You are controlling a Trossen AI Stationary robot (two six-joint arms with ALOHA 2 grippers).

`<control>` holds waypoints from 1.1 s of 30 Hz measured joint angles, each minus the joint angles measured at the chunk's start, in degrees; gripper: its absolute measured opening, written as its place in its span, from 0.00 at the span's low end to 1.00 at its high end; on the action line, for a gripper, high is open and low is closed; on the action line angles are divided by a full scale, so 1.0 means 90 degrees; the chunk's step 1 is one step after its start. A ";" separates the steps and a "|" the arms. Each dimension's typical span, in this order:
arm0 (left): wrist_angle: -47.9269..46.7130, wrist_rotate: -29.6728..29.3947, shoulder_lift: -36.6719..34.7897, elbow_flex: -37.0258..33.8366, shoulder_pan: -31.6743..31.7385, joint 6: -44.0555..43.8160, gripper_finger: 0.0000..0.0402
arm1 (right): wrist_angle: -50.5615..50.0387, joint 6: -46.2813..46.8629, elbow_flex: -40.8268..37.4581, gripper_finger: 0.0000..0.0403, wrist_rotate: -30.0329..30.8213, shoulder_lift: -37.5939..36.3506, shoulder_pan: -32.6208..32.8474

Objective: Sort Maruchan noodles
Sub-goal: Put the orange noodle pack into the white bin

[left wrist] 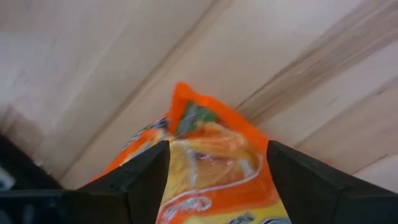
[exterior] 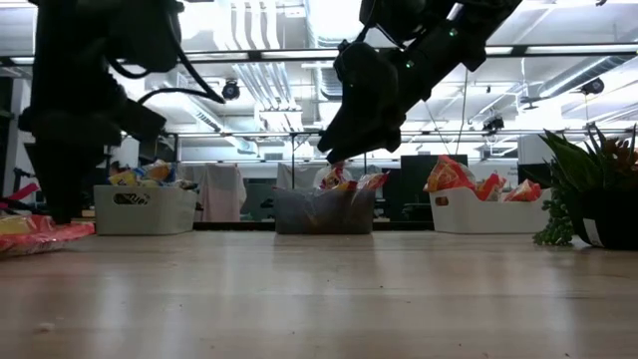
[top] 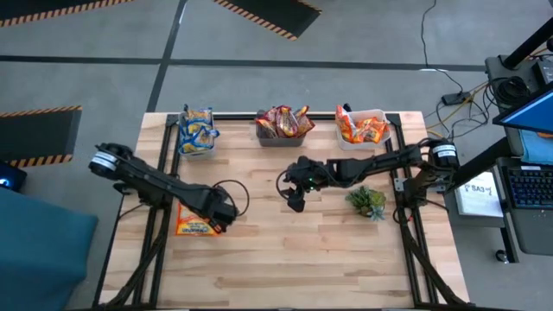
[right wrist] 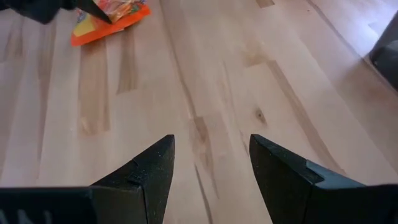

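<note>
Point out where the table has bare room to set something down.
Bare wood spans the near half of the table, below the orange packet, left tool and plant. A smaller patch lies between left tool and right tool. The far edge is crowded by the three bins.

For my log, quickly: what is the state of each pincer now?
Left pincer: open, straddling the orange noodle packet, not closed on it.
Right pincer: open, empty, above the table.

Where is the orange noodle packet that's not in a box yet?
In the high view, the orange packet lies flat on the table's left side, under the left claw, whose open fingers straddle it. The bins sit along the far edge.
</note>
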 joint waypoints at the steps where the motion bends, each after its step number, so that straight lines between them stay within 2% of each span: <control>1: 0.0073 0.0002 0.0066 0.0000 -0.0007 0.0002 0.63 | 0.0000 0.0004 0.0000 0.49 -0.0001 0.0000 0.0031; 7: 0.0258 0.0035 0.0531 0.0000 -0.0174 0.0097 0.62 | -0.0005 0.0003 0.0000 0.49 -0.0149 0.0000 0.0188; 11: 0.0537 0.0051 0.0817 0.0006 -0.0248 0.0374 0.54 | -0.0030 0.0007 0.0000 0.49 -0.0148 0.0000 0.0247; 13: 0.0591 0.0092 0.0900 0.0029 -0.0281 0.0544 0.46 | -0.0065 0.0008 0.0000 0.49 -0.0147 -0.0002 0.0263; 16: 0.0620 0.0083 0.0949 0.0070 -0.0304 0.0836 0.28 | -0.0095 -0.0011 0.0000 0.49 -0.0148 -0.0002 0.0301; 19: 0.0595 -0.0132 0.0913 0.0184 -0.0308 0.1327 0.08 | -0.0095 -0.0210 0.0000 0.49 -0.0147 -0.0002 0.0391; 20: 0.0662 -0.0278 0.0879 0.0255 -0.0308 0.1528 0.05 | -0.0093 -0.0297 0.0000 0.49 -0.0147 -0.0002 0.0429; 24: 0.0792 -0.1143 0.0669 0.0490 -0.0320 0.2748 0.05 | -0.0093 -0.0877 0.0000 0.49 -0.0145 -0.0002 0.0616; 26: 0.1128 -0.1535 0.0509 0.0548 -0.0335 0.3681 0.04 | -0.0092 -0.1227 0.0000 0.49 -0.0144 -0.0002 0.0722; 30: 0.2456 -0.1664 0.0131 0.0514 -0.0350 0.5862 0.02 | 0.0052 -0.1788 -0.0005 0.49 -0.0093 -0.0002 0.0883; 33: 0.3359 -0.1632 -0.0046 0.0512 -0.0332 0.7028 0.02 | 0.0349 -0.2064 -0.0005 0.49 -0.0089 -0.0002 0.0939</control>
